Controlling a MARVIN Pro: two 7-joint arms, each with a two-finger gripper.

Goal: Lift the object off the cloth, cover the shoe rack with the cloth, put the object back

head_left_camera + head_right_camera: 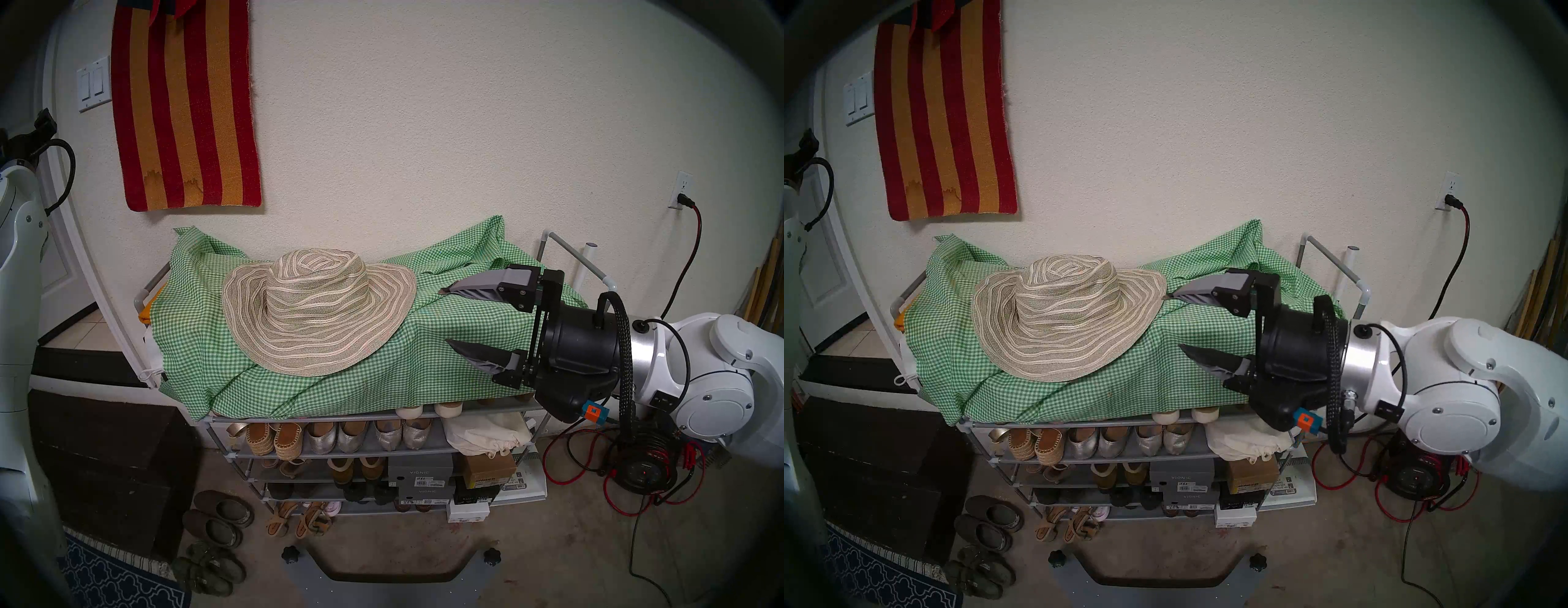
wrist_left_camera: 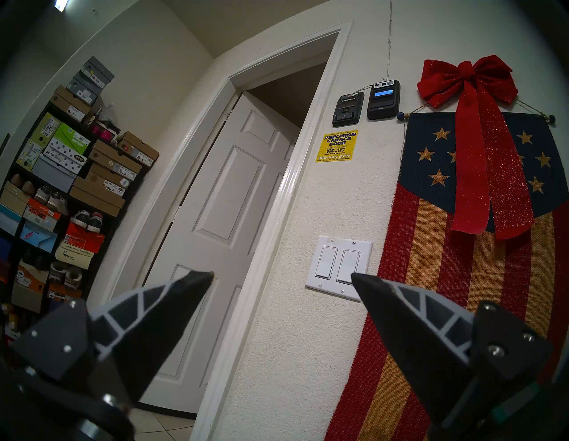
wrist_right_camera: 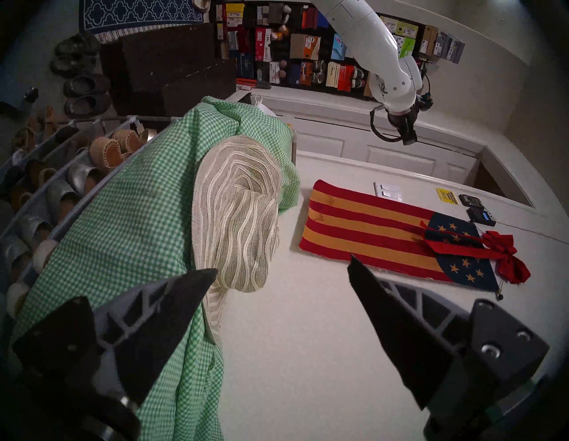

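A floppy beige striped sun hat (image 1: 318,310) (image 1: 1064,318) (image 3: 240,215) lies on the green-and-white checked cloth (image 1: 203,348) (image 1: 1166,373) (image 3: 129,221). The cloth is bunched over the top of the grey shoe rack (image 1: 322,418) (image 1: 1081,423), and the lower shelves of shoes stay uncovered. My right gripper (image 1: 446,316) (image 1: 1174,321) (image 3: 283,266) hovers open just right of the hat's brim, pointing at it, with nothing between its fingers. My left gripper (image 2: 282,273) is open and empty, raised far left near the doorway and facing the wall.
A red-and-orange striped banner (image 1: 186,119) hangs on the wall above the rack. Dark wooden steps stand left of the rack, with loose shoes (image 1: 216,513) on the floor. A red cable reel (image 1: 640,467) sits at the right, by the rack's raised side rail (image 1: 581,254).
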